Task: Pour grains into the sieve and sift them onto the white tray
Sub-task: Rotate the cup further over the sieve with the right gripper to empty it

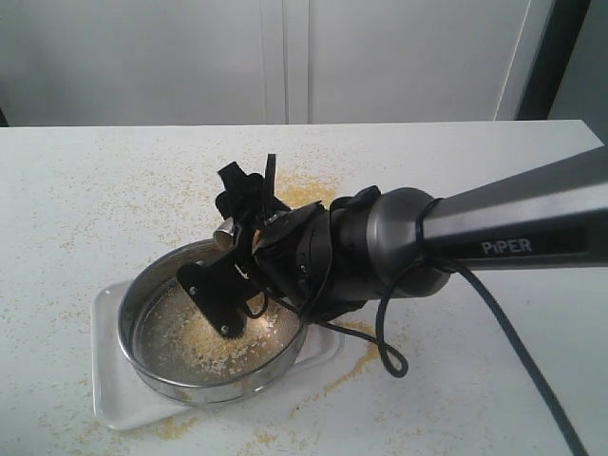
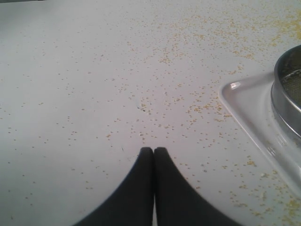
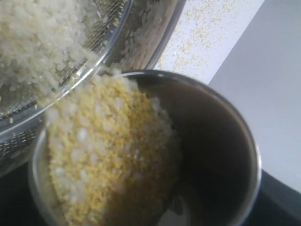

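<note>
My right gripper [image 1: 245, 199] reaches in from the right and is shut on a small steel cup [image 1: 226, 231], tipped over the far rim of the sieve [image 1: 152, 366]. In the right wrist view the cup [image 3: 221, 155] fills the frame, and yellow and off-white grains [image 3: 103, 155] slide from its lip into the sieve [image 3: 141, 37]. A layer of grains [image 1: 204, 347] lies on the mesh. The sieve stands on the white tray [image 1: 114, 399]. My left gripper [image 2: 154, 149] is shut and empty over bare table, beside the tray's corner [image 2: 249, 108].
Loose grains are scattered over the white table [image 1: 85, 209], with a denser yellow patch [image 1: 304, 190] behind the cup and another [image 1: 356, 361] by the tray's right side. A black cable [image 1: 389, 351] loops under the right arm. A white wall lies behind.
</note>
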`<state>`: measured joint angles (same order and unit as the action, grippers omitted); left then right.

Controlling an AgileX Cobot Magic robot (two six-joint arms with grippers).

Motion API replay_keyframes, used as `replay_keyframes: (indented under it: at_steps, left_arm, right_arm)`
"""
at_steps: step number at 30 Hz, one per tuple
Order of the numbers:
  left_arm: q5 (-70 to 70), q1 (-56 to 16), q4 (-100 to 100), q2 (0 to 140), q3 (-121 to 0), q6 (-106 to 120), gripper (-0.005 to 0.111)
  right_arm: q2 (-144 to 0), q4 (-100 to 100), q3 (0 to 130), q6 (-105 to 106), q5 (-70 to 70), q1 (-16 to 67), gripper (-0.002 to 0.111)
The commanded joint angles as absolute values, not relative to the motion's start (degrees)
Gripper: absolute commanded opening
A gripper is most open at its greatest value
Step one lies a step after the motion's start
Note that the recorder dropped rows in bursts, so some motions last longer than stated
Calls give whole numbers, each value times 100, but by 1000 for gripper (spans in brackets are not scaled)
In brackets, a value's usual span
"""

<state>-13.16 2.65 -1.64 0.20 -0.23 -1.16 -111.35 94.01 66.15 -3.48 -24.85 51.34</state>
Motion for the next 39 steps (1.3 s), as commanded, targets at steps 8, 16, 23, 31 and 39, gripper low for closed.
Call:
replay_keyframes:
  at_steps: [8,16,23,31,39]
  left_arm:
    - [-1335,276,-207,0,0,-125,1]
    - [-1335,276,-207,0,0,-125,1]
    - [-1335,276,-207,0,0,-125,1]
    - [-1335,276,-207,0,0,-125,1]
    - [-1335,276,-207,0,0,-125,1]
  right_arm:
    - [-11101,9623,6672,-284,-2805,5139,0]
    - [-11101,9770,6672,-284,-2838,5203,0]
    - [-11101,9995,6672,-284,-2969,5273,0]
    - [-11101,9995,6672,-136,-3047,5427,0]
    - [-11180,9995,6683,477,-3458,5427,0]
